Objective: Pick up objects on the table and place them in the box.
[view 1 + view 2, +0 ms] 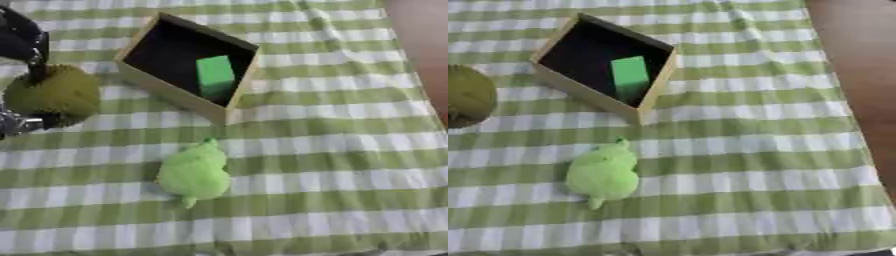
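A wooden box (175, 96) with a dark inside stands tilted at the upper middle of the table. A bright green block (214, 75) lies inside it, near the right wall. A light green plush toy (194, 172) lies on the cloth below the box. At the left edge my left hand (24, 45) comes in from the upper corner, and its fingers curl round an olive fuzzy ball (57, 92), held left of the box. My right hand shows in no view.
A green and white checked cloth (332, 150) covers the table. Its right edge runs along a brown floor (424, 40) at the upper right. Bare cloth lies to the right of and below the plush toy.
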Motion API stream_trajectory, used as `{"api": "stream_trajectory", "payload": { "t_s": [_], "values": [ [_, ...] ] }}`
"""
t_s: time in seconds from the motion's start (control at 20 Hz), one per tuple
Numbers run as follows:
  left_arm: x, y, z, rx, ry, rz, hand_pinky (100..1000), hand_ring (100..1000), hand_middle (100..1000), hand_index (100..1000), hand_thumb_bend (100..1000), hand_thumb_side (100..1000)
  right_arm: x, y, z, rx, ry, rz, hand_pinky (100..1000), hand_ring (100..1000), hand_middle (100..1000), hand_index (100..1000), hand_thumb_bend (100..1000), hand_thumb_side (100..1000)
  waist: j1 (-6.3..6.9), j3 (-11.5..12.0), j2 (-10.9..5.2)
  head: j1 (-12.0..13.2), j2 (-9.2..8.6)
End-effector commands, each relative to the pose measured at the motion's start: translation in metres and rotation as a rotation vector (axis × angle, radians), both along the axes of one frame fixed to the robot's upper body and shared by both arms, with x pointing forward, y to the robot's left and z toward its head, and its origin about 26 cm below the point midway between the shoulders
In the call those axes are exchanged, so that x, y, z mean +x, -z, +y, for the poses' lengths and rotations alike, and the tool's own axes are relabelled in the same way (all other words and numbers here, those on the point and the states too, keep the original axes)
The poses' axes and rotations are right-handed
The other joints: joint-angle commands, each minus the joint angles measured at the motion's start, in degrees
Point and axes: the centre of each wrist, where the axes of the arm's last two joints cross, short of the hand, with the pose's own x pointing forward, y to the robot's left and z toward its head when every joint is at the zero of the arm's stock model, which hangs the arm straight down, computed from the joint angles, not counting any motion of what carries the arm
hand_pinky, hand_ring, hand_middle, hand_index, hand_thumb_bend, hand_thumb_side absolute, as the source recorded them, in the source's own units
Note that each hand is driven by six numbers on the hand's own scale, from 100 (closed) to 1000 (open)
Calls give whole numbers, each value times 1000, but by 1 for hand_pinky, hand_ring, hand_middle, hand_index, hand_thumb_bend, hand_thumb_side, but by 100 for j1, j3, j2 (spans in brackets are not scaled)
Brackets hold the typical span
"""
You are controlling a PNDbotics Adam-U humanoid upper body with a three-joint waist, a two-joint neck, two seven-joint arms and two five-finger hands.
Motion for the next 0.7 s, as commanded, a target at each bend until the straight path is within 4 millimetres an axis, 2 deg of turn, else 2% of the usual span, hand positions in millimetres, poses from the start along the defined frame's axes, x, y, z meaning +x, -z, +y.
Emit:
{"api": "stream_trajectory", "payload": {
  "t_s": [0.05, 0.3, 0.5, 0.7],
  "values": [
    [-3, -17, -13, -23, 54, -22, 381, 475, 411, 413, 311, 140, -1, -8, 0, -26, -10, -11, 1000, 1000, 476, 926, 100, 470, 74, -8, -210, -4, 23],
    [5, -32, -34, -52, 103, -15, 399, 492, 463, 461, 346, 110, 0, -7, 0, -32, -20, -7, 1000, 1000, 475, 927, 100, 470, 77, -50, -218, 52, 21],
    [24, -37, -41, -93, 112, -11, 427, 511, 513, 515, 376, 100, 0, -7, 0, -40, -25, -3, 1000, 1000, 474, 927, 100, 470, 91, -94, -194, 96, -15],
    [45, -41, -49, -131, 123, -20, 425, 511, 524, 526, 383, 100, 2, -8, 0, -46, -28, 0, 1000, 1000, 474, 927, 100, 470, 101, -152, -165, 134, -46]
  ]
}}
